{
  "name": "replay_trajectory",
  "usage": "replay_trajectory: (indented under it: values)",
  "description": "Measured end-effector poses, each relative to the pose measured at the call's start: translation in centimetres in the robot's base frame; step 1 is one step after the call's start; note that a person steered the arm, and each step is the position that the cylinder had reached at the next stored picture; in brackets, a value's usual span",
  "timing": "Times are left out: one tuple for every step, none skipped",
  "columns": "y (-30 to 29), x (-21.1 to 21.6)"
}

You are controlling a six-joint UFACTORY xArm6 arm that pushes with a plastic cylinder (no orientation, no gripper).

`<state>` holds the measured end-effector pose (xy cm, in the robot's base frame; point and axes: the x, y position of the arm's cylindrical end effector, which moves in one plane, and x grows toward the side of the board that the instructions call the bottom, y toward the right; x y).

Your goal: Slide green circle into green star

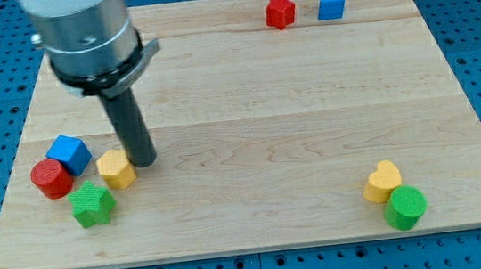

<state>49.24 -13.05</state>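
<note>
Green circle (406, 207) seen bottom right, well apart from green star (92, 205) bottom left. Tip (143, 161) placed beside star group; no claw fitted. Slide not begun.

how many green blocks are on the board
2. The green star sits near the view's bottom left, below the yellow block beside my tip. The green circle is at the bottom right, touching a yellow heart. None looks hidden.
</note>
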Motion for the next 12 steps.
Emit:
replay_trajectory:
  values:
    - [2.1,0.4]
    - [13.8,-1.5]
    - [27.0,-1.5]
    - [37.8,-0.4]
    - [40.1,9.3]
    - [39.7,12.6]
    - [38.9,12.6]
    - [33.7,12.5]
    - [29.8,12.5]
    - [25.5,9.3]
    - [19.6,7.8]
    - [18.8,6.7]
